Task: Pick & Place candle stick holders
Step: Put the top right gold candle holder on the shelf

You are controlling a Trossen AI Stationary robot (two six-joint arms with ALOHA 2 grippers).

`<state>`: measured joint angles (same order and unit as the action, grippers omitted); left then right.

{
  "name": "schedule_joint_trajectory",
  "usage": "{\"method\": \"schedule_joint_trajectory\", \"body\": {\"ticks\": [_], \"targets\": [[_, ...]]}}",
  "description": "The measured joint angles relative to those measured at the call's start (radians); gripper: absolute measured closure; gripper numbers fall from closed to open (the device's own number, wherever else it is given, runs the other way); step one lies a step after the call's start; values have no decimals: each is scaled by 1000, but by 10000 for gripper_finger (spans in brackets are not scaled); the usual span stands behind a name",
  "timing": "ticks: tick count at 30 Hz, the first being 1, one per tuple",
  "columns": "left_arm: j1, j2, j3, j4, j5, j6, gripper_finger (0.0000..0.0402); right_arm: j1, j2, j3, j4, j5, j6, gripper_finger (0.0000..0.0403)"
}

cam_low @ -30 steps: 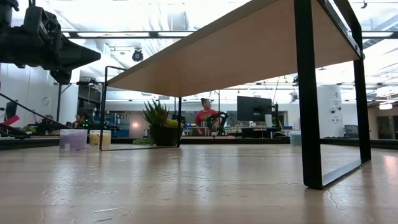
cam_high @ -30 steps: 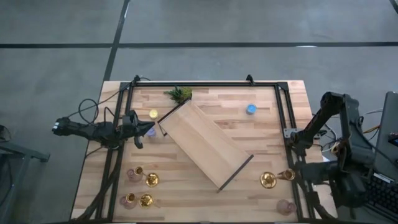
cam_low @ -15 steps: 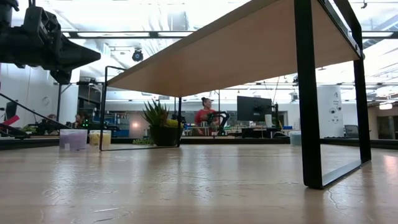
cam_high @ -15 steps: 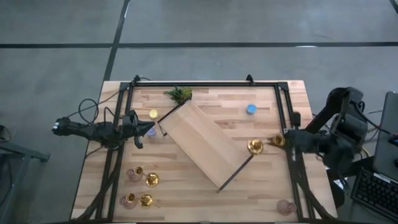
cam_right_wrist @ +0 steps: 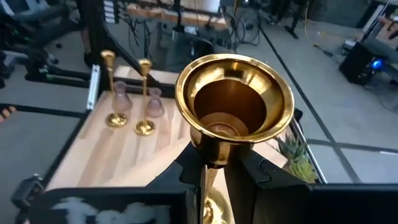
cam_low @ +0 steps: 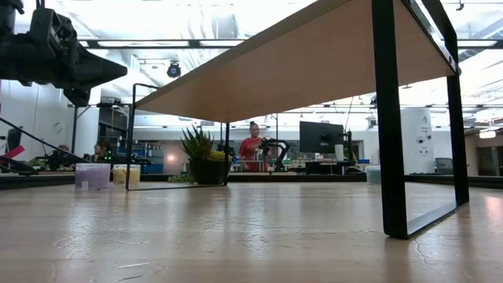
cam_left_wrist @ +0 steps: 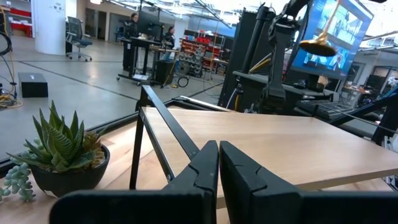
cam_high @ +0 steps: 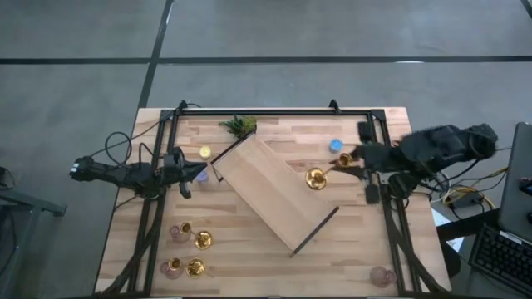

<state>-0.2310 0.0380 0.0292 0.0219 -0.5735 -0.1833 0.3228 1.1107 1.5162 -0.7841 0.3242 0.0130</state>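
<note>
My right gripper is shut on one gold candle stick holder, held in the air just off the far right edge of the raised wooden shelf. Two more gold candle stick holders stand on their round bases at the near left, each beside a pinkish glass cup. A third glass cup stands at the near right corner. My left gripper waits shut and level at the table's left side. My right gripper pinches the candle stick holder's slim stem between its two fingers, just behind the wide flared round end. The round base sticks out past the fingertips toward the table's left. The holder is lifted clear of the table.
The shelf stands slantwise on black legs in the table's middle. A green plant sprig, a yellow disc and a blue disc lie toward the far edge. A black frame rims the table. A person stands in the room beyond.
My right arm has swung round, carrying the candle stick holder up from the table's near right toward the far edge and the left. It now hangs just off the shelf's far right edge. The gripper has stayed shut on it.
</note>
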Motion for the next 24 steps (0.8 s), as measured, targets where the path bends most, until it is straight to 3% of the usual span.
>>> {"method": "schedule_joint_trajectory", "body": {"ticks": [11, 24], "targets": [[0, 0, 0, 0, 0, 0, 383, -349, 172, -2, 121, -435, -187, 369], [0, 0, 0, 0, 0, 0, 383, -538, 413, -2, 335, -493, -206, 369]]}}
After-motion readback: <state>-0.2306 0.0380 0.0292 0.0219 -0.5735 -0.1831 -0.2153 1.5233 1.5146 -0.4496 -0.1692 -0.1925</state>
